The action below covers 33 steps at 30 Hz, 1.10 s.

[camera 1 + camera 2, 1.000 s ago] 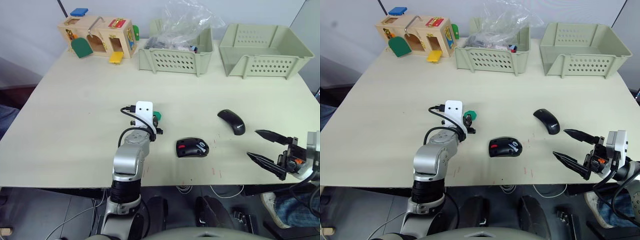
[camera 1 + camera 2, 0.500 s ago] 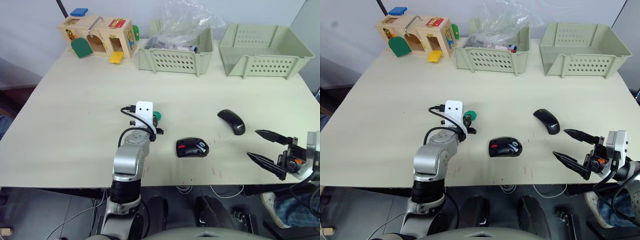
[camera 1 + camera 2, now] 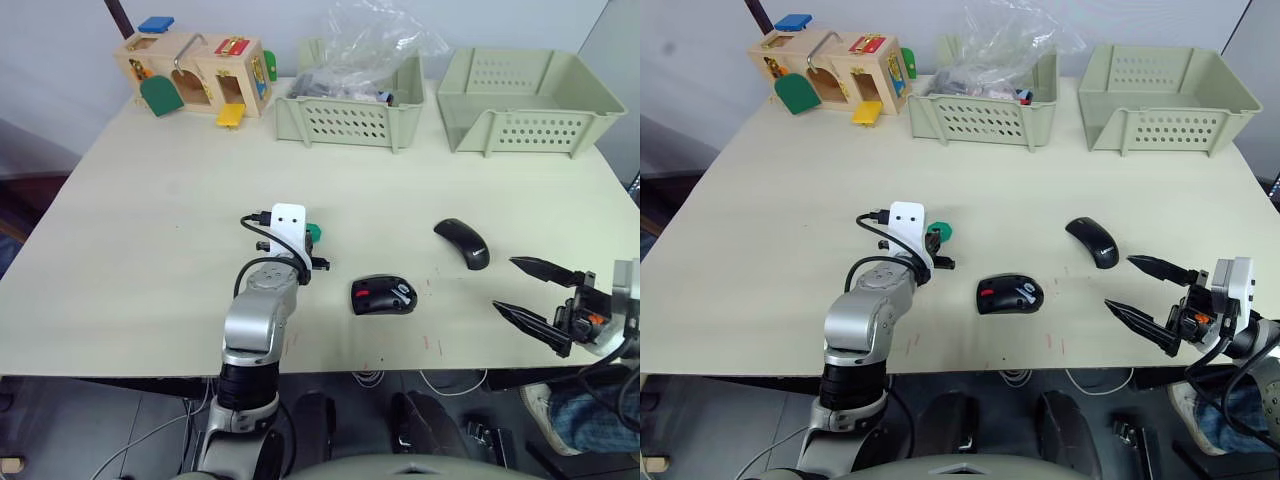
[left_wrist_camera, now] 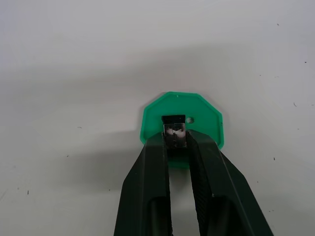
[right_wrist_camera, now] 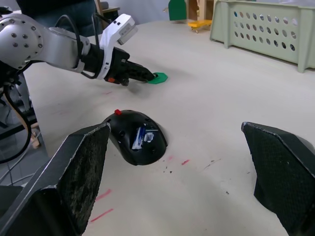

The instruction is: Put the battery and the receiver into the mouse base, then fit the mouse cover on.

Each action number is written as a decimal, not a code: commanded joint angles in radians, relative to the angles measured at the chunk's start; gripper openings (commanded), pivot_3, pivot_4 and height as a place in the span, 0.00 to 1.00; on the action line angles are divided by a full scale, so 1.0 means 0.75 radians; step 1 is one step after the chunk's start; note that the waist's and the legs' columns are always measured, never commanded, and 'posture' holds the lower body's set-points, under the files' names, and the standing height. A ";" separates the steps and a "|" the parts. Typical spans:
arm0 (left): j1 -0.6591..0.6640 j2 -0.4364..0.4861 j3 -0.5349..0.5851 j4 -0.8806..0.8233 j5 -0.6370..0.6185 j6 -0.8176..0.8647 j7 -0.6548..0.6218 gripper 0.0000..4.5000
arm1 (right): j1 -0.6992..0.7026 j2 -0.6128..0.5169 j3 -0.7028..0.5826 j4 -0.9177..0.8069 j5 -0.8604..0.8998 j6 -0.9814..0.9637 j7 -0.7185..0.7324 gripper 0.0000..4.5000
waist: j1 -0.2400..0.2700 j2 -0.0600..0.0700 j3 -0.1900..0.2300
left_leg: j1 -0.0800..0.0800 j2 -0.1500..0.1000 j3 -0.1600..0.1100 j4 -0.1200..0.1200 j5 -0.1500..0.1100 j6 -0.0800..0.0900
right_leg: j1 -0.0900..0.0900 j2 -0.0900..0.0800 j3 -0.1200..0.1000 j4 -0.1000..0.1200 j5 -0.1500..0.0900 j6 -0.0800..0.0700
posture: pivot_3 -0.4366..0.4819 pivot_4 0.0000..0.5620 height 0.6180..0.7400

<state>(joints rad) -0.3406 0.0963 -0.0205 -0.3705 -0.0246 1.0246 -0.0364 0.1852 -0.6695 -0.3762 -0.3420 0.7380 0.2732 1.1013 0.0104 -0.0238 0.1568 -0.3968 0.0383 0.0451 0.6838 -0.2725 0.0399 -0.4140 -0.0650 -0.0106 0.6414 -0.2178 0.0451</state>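
Left end effector [image 4: 177, 142]: clamped on receiver [image 4: 174, 130], atop green disc [image 4: 182, 123].
Right end effector [image 3: 1150, 297]: spread apart, idle.
Technique: lift receiver straight off disc, then carry toward mouse base [image 3: 1009, 294].

1. The right claw [image 5: 189, 184] spreads wide, both fingers at the frame's lower corners.
2. The mouse base [image 5: 136, 143] lies centre-left on the table [image 5: 221, 98].
3. The left claw [image 5: 147, 76] touches a green disc [image 5: 158, 77], upper left.
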 commanded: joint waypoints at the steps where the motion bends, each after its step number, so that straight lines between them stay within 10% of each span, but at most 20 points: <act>1: 0.018 0.092 0.005 -0.186 -0.087 -0.041 -0.157 0.04 | -0.048 -0.063 0.005 -0.147 0.134 0.179 -0.105 1.00 | -0.001 0.001 0.000 | 0.000 0.000 0.000 0.000 0.000 0.000 | 0.000 0.000 0.000 0.000 0.000 0.000 | 0.48 0.27 1.00; 10: 0.016 0.586 0.153 -0.273 -0.429 -0.240 -0.782 0.04 | -0.508 -0.221 0.178 -0.321 0.382 0.735 -0.558 1.00 | 0.010 0.002 0.003 | -0.002 0.001 0.000 -0.001 0.000 0.000 | -0.002 -0.001 -0.001 -0.001 0.000 -0.001 | 0.48 0.27 1.00; 16: -0.177 0.853 0.141 -0.041 -0.537 -0.415 -1.170 0.04 | -1.131 -0.268 0.346 -0.003 0.893 1.298 -0.915 1.00 | 0.002 0.000 0.007 | -0.003 -0.001 0.001 0.000 0.000 0.000 | -0.002 -0.004 -0.002 -0.001 0.000 -0.001 | 0.48 0.27 1.00; 24: -0.481 0.919 -0.030 0.222 -0.499 -0.641 -1.452 0.04 | -1.630 -0.131 0.614 0.556 1.373 1.526 -1.460 1.00 | 0.001 -0.002 0.010 | -0.016 -0.001 0.004 -0.001 0.000 0.001 | -0.012 -0.003 -0.004 -0.004 0.003 0.005 | 0.48 0.27 1.00; 33: -0.638 0.870 -0.115 0.403 -0.453 -0.766 -1.560 0.04 | -1.785 0.009 0.684 0.859 1.646 1.476 -1.823 1.00 | -0.001 -0.002 0.010 | -0.044 -0.001 0.007 0.004 0.001 0.000 | -0.038 -0.003 -0.004 0.001 0.007 0.008 | 0.48 0.27 1.00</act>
<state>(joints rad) -0.7844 0.7487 -0.1161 -0.0761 -0.3738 0.4800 -1.1968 -1.1267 -0.6771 0.1765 0.2684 1.9407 1.3896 -0.2184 0.0094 -0.0255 0.1644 -0.4306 0.0379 0.0499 0.6869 -0.2719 0.0397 -0.4438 -0.0669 -0.0138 0.6423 -0.2126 0.0514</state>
